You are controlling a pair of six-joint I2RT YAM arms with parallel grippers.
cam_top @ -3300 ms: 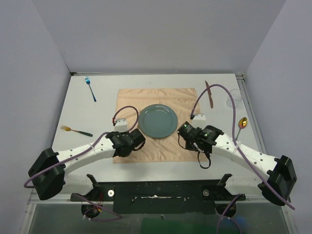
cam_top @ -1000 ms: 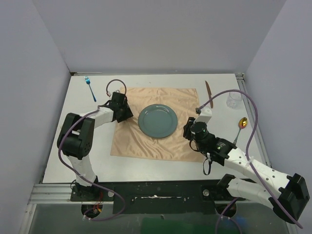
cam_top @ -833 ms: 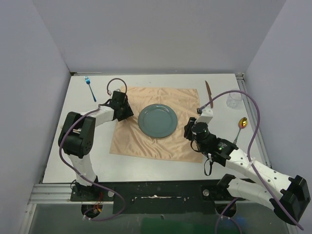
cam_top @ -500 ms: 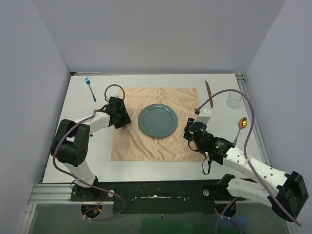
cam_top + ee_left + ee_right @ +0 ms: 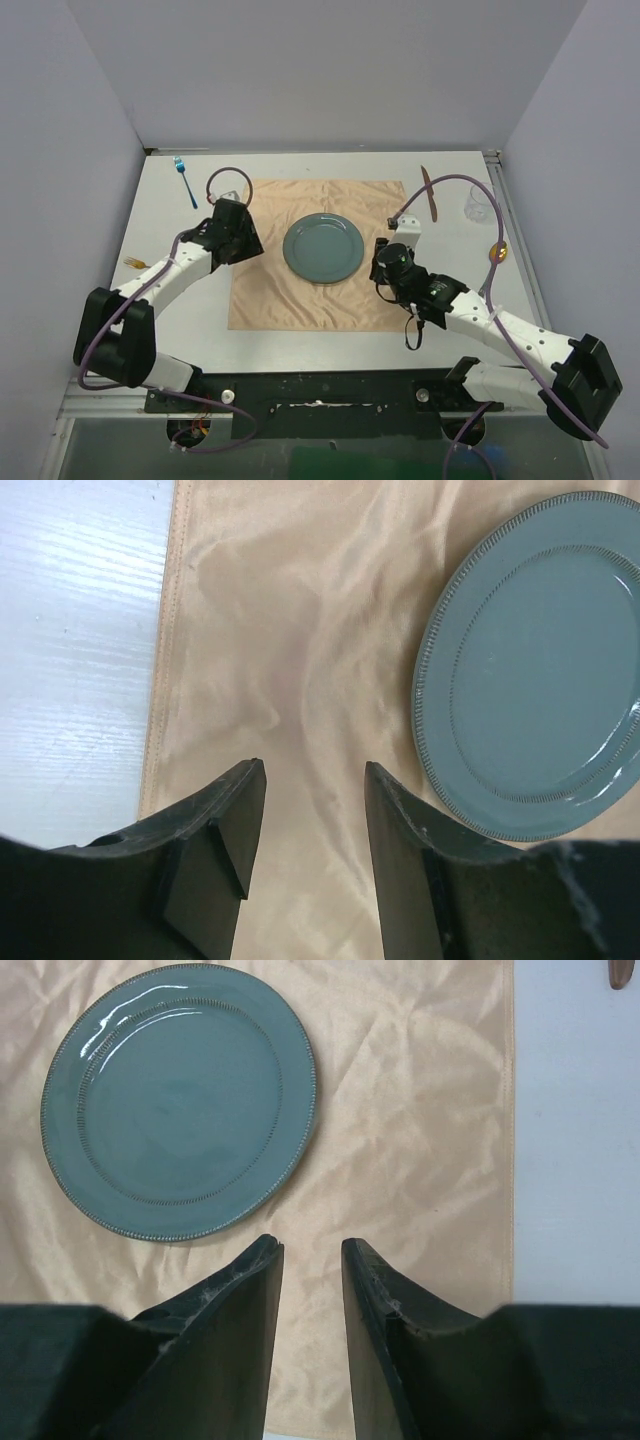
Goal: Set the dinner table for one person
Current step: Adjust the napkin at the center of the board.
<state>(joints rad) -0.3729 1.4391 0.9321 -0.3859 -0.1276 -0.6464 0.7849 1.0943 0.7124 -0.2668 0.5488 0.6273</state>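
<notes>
Peach-orange cloth (image 5: 300,300) lay directly under both grippers, spread on the white dinner table (image 5: 460,170) with a grey-green plate (image 5: 323,247) at its middle. The left gripper (image 5: 310,770) hung with its jaws well apart and empty, the plate just to its right. The right gripper (image 5: 312,1245) kept a narrower gap, also empty, with the plate ahead and to its left.

The next move probably turned on the cutlery left out on the bare table. A brown knife (image 5: 430,193) lay ahead and to the right of the right gripper, off the cloth, its long axis running near to far with a slight slant; that arm was clearly the nearer. A blue fork (image 5: 185,181) lay ahead and to the left of the left gripper, slanted the same way, well apart from it.
</notes>
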